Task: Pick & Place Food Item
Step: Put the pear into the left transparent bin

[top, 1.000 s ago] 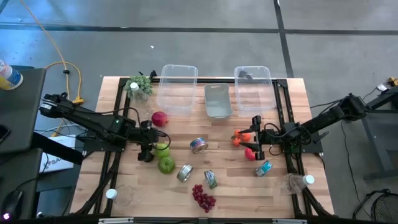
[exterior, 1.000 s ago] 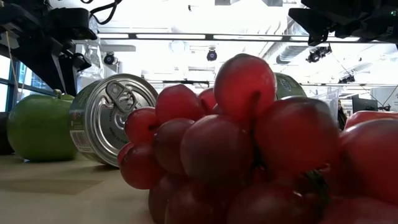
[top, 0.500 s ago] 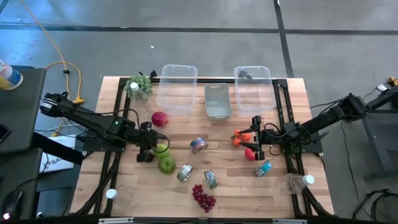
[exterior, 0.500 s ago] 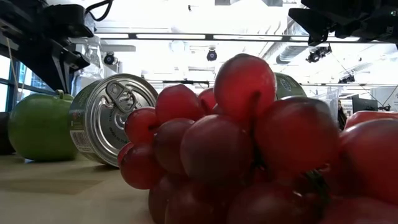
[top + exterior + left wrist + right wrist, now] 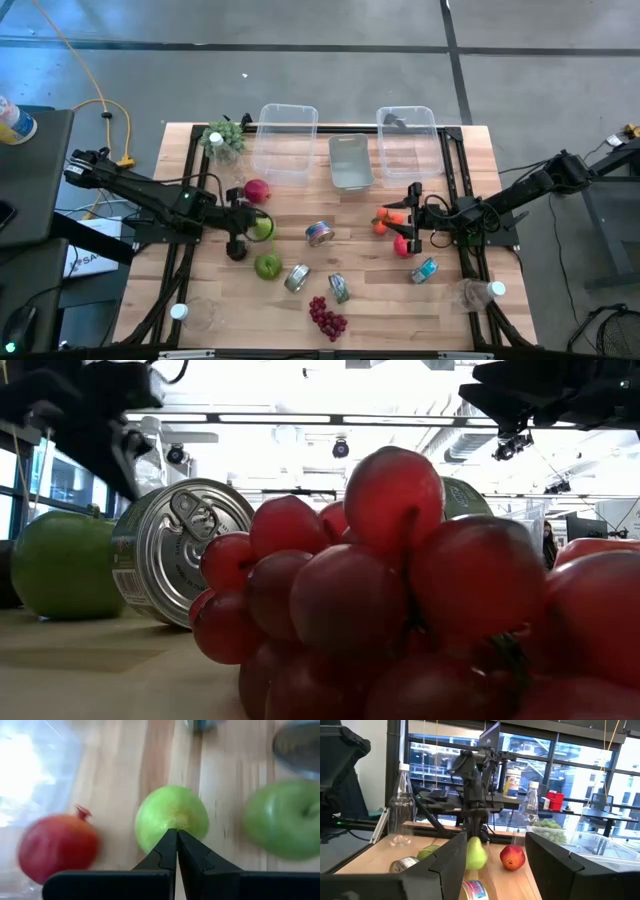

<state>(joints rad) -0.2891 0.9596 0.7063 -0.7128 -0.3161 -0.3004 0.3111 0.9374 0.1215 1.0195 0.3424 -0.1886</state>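
L gripper (image 5: 247, 228): fingers (image 5: 176, 851) pressed fully together, holding by its stem the green pear (image 5: 263, 228) just beyond tips, left-centre of table (image 5: 340, 310), w/ pomegranate (image 5: 256, 190) near. R gripper (image 5: 410, 218): part-open, clear of table, empty; near right edge by orange fruit (image 5: 381, 226).

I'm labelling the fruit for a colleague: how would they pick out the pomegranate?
Start at the left clear bin at the table's far edge. Just in front of its left corner lies the pomegranate. It is the only dark red round fruit there; the fruits beside it are green.
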